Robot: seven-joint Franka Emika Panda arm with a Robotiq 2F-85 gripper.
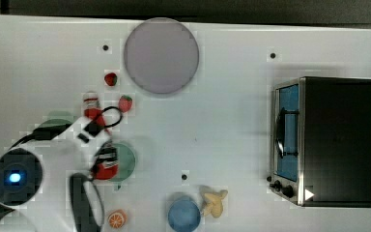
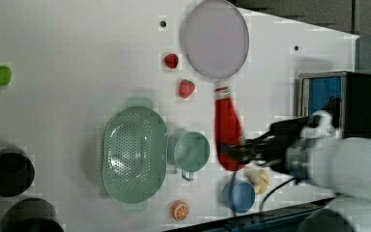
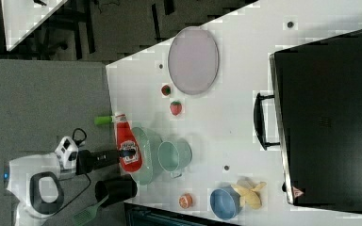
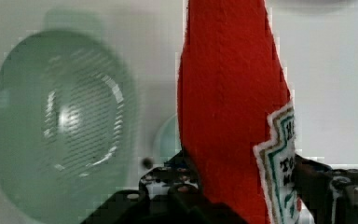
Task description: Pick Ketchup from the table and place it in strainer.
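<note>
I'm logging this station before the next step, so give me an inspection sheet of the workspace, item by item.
Surface: white table.
Job's things: Ketchup held off the table; strainer holds nothing.
Clutter: two strawberries, teal bowl, blue bowl, orange slice, grey plate, toaster oven.
Grippers: gripper shut on the Ketchup's lower body.
Cables: black cable looping at the wrist.
Surroundings: dark floor beyond the table in the right view.

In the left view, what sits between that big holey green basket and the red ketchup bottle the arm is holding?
In the left view, a small round teal-green cup sits between the strainer and the held Ketchup.
</note>
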